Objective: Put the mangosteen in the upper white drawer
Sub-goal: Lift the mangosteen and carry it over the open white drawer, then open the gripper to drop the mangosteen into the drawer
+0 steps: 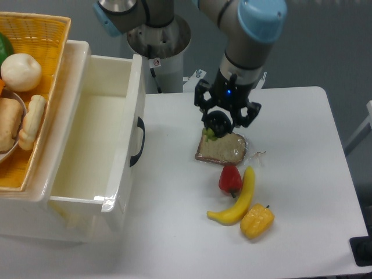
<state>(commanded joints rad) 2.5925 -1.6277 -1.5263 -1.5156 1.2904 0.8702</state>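
Between the fingers of the gripper (217, 123) the mangosteen (217, 124) is being held, its dark round body clamped and its light green calyx showing at the lower left edge. Directly below the gripper, the fruit is hanging above the upper left part of a slice of bread (222, 149) in a clear wrapper; whether it is touching the bread or clear of it cannot be told from this angle. Further below the gripper, a red pepper (230, 179) is lying on the white table (302, 145), touching a banana (237, 201) that is curving down to its right. Just right of the banana's lower bend, a yellow pepper (256, 220) is sitting.

Well apart to the gripper's left, the upper white drawer (110, 87) is standing pulled out, its black curved handle (138, 142) facing the gripper and its glossy inside showing nothing in it. Beyond the drawer, still further left of the gripper, a yellow wicker basket (40, 35) is holding a pale round ball (21, 71) and some bread rolls (29, 123). Above the gripper, the grey arm with its blue joint cap (261, 13) is reaching down from the top edge.
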